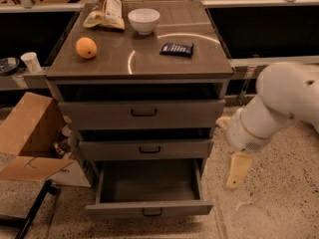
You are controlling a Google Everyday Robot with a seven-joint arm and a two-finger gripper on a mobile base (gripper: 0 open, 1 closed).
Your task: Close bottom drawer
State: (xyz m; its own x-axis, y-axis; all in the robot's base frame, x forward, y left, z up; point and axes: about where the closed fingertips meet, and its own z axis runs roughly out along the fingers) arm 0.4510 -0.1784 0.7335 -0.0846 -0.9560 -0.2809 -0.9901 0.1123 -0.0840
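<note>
Box (pixel 27 133): open cardboard, on the floor left of the cabinet.
Cabinet (pixel 199 66): top carries an orange (pixel 86 47), bag (pixel 105 9), white bowl (pixel 144 20) and dark packet (pixel 177 49).
Bottom drawer (pixel 149 209): lowest of three, pulled well out.
Gripper (pixel 237 176): hangs right of the open drawer, near its front corner, not touching; holds nothing; fully open.

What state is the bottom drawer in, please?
Open: the bottom drawer juts out, inside showing; the hand hangs beside it, apart.
</note>
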